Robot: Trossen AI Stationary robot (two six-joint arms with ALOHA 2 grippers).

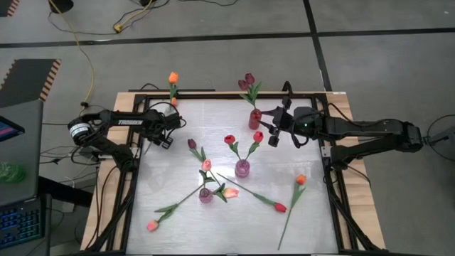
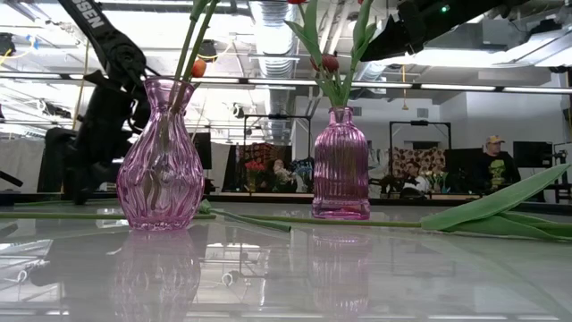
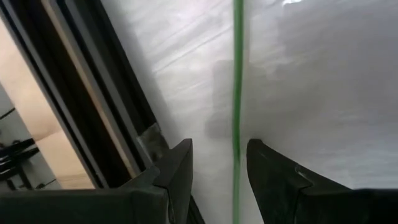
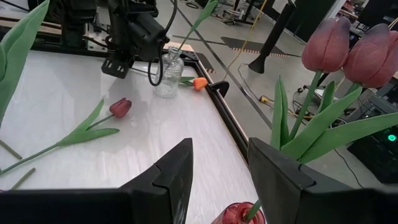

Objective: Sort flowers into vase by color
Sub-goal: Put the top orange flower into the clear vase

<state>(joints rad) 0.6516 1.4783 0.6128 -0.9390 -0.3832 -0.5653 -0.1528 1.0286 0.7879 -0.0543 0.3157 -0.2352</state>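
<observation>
The white surface (image 1: 284,227) fills the middle of the high view, framed by dark rails, with the two arms reaching in from left and right along its upper half. Flowers are spread over it: some already stand in vases, such as the maroon pair in the red vase (image 1: 254,119) at upper centre and two red ones in the pink vase (image 1: 242,168) mid-frame, while loose ones lie flat along the lower half, among them an orange flower (image 1: 292,205) at lower right and a red one (image 1: 256,197) beside it. The left gripper (image 1: 170,128) sits at the upper left of the surface, close to the clear vase (image 4: 168,79) holding an orange flower (image 1: 173,80) by the top rail. In the left wrist view a thin green stem (image 3: 237,99) runs straight up the frame, lengthwise between the parted fingers (image 3: 176,168), which stand either side of it without visibly pinching it; I'd say the left arm is lined up on that stem, its long axis passing right through the gap. The right gripper (image 1: 274,128) hovers just right of the red vase, its fingers (image 4: 171,171) spread and holding nothing, the maroon heads close beside it.
</observation>
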